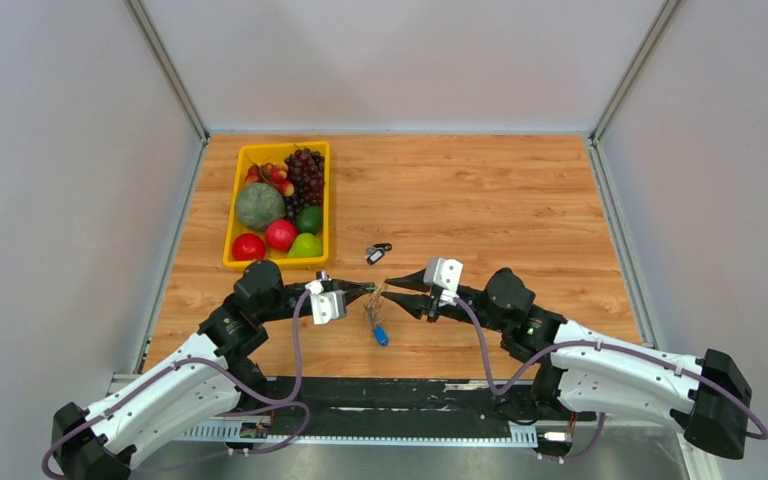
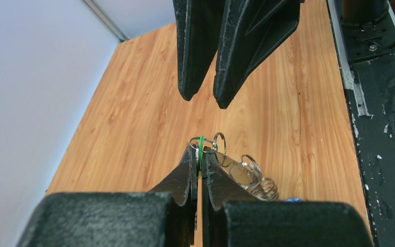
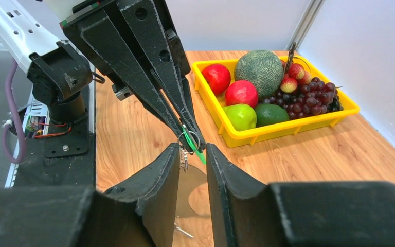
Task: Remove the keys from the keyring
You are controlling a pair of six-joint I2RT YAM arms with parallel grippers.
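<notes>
In the top view's lower middle, the left gripper (image 1: 363,291) is clamped on the green tag (image 2: 201,145) of the keys (image 1: 374,320), which dangle between the arms. The right gripper (image 1: 392,292) stands parted just beside them, holding nothing. The wrist views show the silvery rings (image 2: 251,175) most clearly.

You have a smooth wood-grain table (image 1: 520,200), a keyring (image 2: 259,182) of shiny metal, matt grainy black plastic fingers (image 2: 185,180), a glossy plastic tray (image 3: 288,128).

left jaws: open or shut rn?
Shut. In the left wrist view the left jaws close on a thin green tag, with a narrow gap between them behind it.
</notes>
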